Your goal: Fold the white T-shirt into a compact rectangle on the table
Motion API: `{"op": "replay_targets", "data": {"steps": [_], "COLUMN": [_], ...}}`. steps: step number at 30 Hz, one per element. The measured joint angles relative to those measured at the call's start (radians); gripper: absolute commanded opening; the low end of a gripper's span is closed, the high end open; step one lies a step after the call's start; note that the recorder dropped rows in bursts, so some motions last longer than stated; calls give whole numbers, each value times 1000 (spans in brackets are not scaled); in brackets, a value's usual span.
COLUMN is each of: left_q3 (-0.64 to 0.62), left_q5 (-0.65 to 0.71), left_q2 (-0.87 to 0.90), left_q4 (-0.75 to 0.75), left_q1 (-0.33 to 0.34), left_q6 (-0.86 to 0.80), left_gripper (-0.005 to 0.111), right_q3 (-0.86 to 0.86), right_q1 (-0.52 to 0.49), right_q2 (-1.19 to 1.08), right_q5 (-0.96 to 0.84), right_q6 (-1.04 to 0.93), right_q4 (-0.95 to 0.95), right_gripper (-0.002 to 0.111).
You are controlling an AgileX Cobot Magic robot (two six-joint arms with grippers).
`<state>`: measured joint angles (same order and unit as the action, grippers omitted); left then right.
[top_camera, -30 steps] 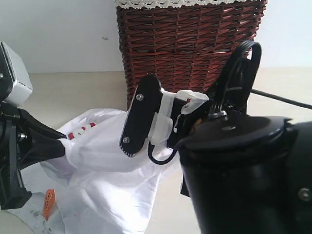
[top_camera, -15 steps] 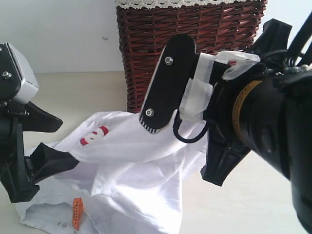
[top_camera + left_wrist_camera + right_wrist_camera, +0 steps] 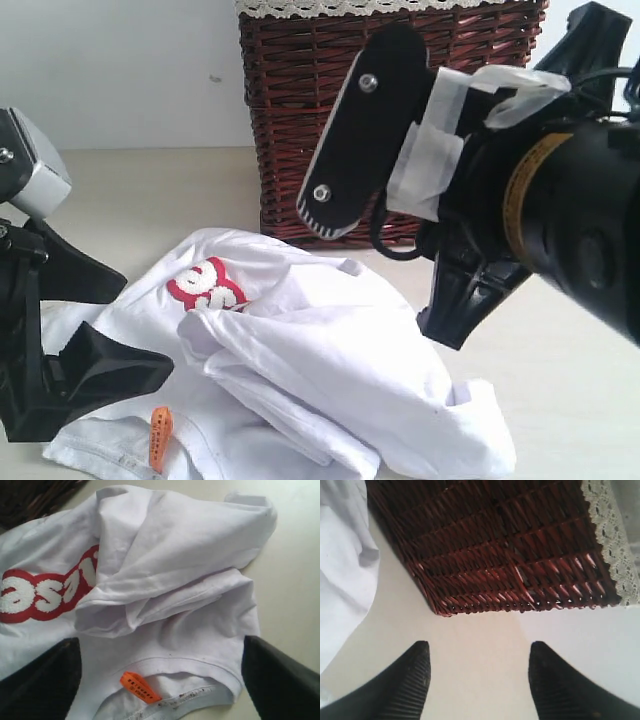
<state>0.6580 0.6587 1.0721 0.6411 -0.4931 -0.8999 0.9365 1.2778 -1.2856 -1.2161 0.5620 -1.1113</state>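
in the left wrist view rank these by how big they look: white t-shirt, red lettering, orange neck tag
1. white T-shirt, fills most of the view
2. red lettering, partly hidden under a fold
3. orange neck tag, clearly the smallest

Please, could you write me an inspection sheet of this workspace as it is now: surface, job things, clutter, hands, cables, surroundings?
Surface: pale beige table, no spills seen.
Job's things: white T-shirt lies crumpled in loose folds, not yet a rectangle; red-edged lettering partly covered; orange neck tag showing.
Clutter: nothing seen.
Hands: left hand open above the shirt, holding nothing; right hand open over bare table near the basket, holding nothing.
Cables: black cable loop hangs under the right arm and seems clear of the shirt.
Surroundings: dark wicker basket with lace trim stands behind the shirt; pale wall behind.
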Motion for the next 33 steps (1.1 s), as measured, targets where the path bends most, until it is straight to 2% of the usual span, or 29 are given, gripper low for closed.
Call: {"op": "replay_targets", "data": {"steps": [3, 9, 12, 18, 19, 21, 26, 28, 32, 33], "left_q3": [0, 0, 0, 1, 1, 2, 2, 3, 20, 22], "left_q5": [2, 124, 132, 65, 44, 23, -98, -102, -95, -114], "left_q2": [7, 116, 218, 398, 433, 469, 542, 614, 662, 664], "left_q4": [-2, -12, -59, -282, -389, -495, -618, -658, -682, -694], "left_q1": [0, -2, -46, -193, -234, -262, -268, -268, -268, -268], "left_q6": [14, 125, 123, 72, 55, 46, 23, 1, -7, -7], "left_gripper": [83, 70, 70, 70, 70, 70, 69, 63, 43, 30], "right_q3": [0, 0, 0, 0, 0, 0, 0, 0, 0, 0], "right_q1": [0, 0, 0, 0, 0, 0, 0, 0, 0, 0], "right_q2": [19, 26, 28, 36, 36, 36, 36, 36, 36, 36], "right_q5": [0, 51, 59, 61, 61, 61, 61, 61, 61, 61], "right_q6": [30, -137, -162, -171, -171, -173, -173, -173, -173, -173], "right_q4": [47, 407, 439, 435, 425, 419, 419, 419, 417, 417], "right_gripper": [57, 57, 57, 57, 57, 57, 57, 57, 57, 57]}}
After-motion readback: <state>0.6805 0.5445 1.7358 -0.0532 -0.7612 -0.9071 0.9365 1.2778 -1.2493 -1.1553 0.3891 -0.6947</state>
